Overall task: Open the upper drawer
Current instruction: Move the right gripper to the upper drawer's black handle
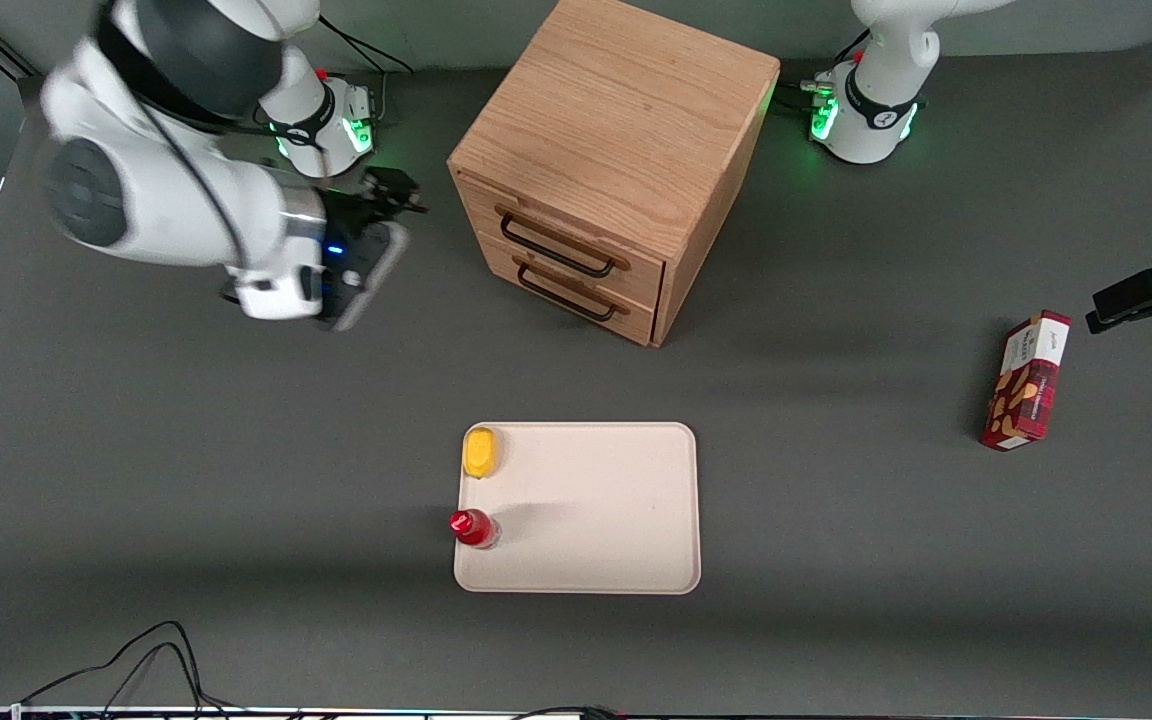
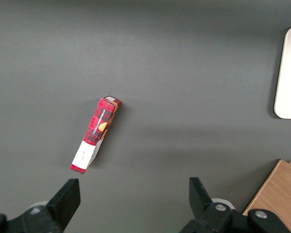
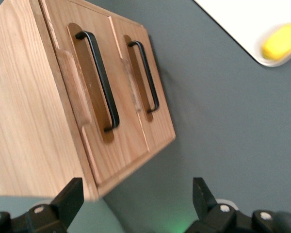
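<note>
The wooden cabinet (image 1: 626, 110) stands at the table's middle, farther from the front camera than the tray. The upper drawer (image 1: 576, 232) is shut, with its long black handle (image 1: 556, 246) across its front. The bottom drawer (image 1: 591, 290) below it is shut too. In the right wrist view the upper drawer's handle (image 3: 99, 80) is the one nearer the cabinet's top, and the bottom drawer's handle (image 3: 145, 75) lies beside it. My right gripper (image 1: 398, 195) hangs beside the cabinet toward the working arm's end, apart from it. The gripper (image 3: 136, 194) is open and empty.
A cream tray (image 1: 616, 510) lies nearer the front camera than the cabinet, with a yellow object (image 1: 481, 452) and a red-capped bottle (image 1: 473, 527) on its edge. A red plaid box (image 1: 1028, 380) lies toward the parked arm's end. Cables lie along the front edge.
</note>
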{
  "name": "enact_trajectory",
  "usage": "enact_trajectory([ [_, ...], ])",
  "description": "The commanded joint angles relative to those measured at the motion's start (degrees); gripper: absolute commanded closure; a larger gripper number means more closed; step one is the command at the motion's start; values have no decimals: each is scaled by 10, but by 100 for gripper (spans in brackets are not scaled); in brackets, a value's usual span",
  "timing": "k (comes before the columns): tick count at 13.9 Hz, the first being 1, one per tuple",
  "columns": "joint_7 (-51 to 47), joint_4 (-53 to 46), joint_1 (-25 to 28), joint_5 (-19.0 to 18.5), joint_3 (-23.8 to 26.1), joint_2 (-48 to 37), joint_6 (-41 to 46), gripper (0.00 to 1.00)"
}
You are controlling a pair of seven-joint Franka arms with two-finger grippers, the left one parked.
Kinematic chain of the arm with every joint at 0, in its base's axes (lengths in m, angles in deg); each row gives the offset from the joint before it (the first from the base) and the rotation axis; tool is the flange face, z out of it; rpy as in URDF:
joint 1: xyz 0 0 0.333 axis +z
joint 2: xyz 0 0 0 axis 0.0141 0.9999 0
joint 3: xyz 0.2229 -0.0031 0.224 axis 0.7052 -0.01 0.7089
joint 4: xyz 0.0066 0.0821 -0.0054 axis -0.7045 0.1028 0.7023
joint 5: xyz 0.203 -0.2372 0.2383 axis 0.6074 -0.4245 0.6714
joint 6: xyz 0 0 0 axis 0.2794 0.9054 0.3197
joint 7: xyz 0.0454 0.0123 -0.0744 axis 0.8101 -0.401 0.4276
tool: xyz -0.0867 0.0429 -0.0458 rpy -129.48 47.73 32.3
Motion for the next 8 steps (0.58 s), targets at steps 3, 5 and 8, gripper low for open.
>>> enact_trajectory([
  [3,11,-26,15,3,63,105,-116,0],
  [5,11,-20,28,2,70,127,-139,0],
  [8,11,1,28,-12,90,140,-156,0],
])
